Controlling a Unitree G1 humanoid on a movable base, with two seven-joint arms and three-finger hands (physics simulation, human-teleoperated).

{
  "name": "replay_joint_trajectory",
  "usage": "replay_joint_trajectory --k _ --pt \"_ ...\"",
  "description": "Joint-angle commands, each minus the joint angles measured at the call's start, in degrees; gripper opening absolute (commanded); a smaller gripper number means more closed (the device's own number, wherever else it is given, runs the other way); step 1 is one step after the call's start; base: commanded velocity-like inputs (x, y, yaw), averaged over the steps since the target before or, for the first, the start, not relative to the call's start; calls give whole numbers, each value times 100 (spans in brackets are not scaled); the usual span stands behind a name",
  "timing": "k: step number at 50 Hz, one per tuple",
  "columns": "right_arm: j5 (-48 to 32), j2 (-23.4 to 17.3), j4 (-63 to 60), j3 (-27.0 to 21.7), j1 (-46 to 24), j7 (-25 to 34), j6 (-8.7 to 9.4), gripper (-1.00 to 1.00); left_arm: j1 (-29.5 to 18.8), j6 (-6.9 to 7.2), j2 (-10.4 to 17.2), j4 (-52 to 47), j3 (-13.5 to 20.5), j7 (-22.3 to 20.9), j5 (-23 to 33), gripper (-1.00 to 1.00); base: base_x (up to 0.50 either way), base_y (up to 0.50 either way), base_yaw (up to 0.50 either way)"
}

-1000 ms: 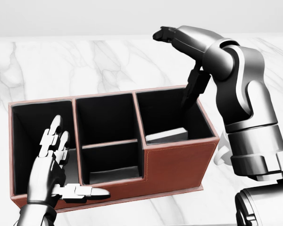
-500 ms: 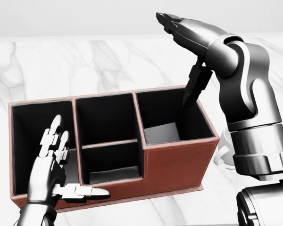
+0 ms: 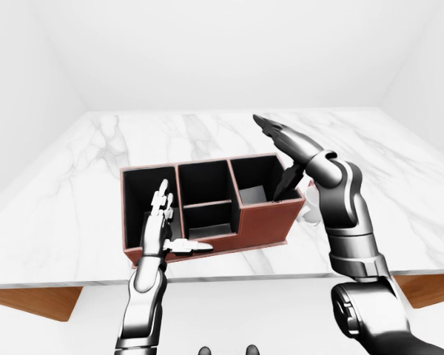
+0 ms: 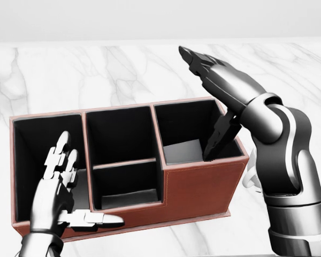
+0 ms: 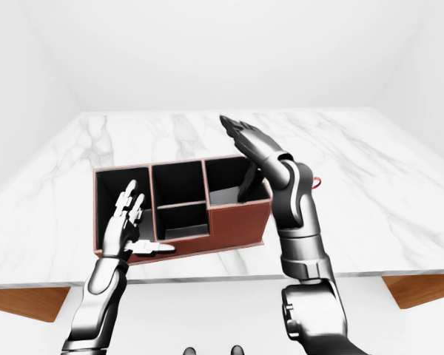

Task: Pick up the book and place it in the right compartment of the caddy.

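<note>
Right hand (image 4: pixel 214 72) spread above caddy (image 4: pixel 203 182); left hand (image 4: pixel 59 182) beside its wall.

Head view close, looking down on caddy (image 4: pixel 203 182); eye views higher, wider, share table (image 3: pixel 74 222).

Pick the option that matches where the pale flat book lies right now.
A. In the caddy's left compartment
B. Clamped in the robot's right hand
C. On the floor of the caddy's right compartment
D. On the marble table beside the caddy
C. In the head view the book lies flat on the floor of the right compartment of the caddy, while the right hand hovers open above it, holding nothing.
</note>
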Motion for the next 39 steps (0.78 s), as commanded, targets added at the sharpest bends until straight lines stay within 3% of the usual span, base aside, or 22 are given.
replay_joint_trajectory --k 1,10,16,22,24,25,27,29,33,34,36,39 --pt "472 284 -1994 -23 1460 -220 0 100 64 36 -7 -86 -3 -4 3 100 0 0 0" --pt "178 376 -3856 39 2010 86 0 100 131 204 -30 -293 -47 26 10 100 0 0 0" --pt "257 587 -5153 45 2415 86 0 100 147 175 -40 -280 -58 36 -2 100 0 0 0" --pt "438 564 -6280 -69 2290 86 0 100 137 144 -41 -223 -67 40 -3 100 0 0 0" --pt "723 750 -6594 -257 2344 86 0 100 113 116 -40 -163 -64 43 -4 100 0 0 0" --pt "953 1116 -6621 -516 2459 86 0 100 112 104 -40 -151 -65 41 -6 100 0 0 0" --pt "1462 1331 -6631 -646 3019 -273 0 100 111 81 -41 -128 -68 42 -5 100 0 0 0" --pt "2438 1532 -6491 -920 3608 -1025 0 100 123 74 -41 -143 -70 40 -7 100 0 0 0" --pt "3723 1591 -6362 -1014 4564 -2033 0 100 88 50 -40 -72 -62 39 -22 100 0 0 0" --pt "3959 1648 -6279 -1032 4823 -2213 0 100 75 -1 -43 -5 -64 40 -18 100 0 0 0" --pt "4288 1672 -6095 -1035 5152 -2459 0 100 118 71 -43 -116 -83 39 -15 100 0 0 0" --pt "4456 1683 -5320 -925 5576 -2718 0 100 130 50 -44 -115 -91 33 -4 100 0 0 0"
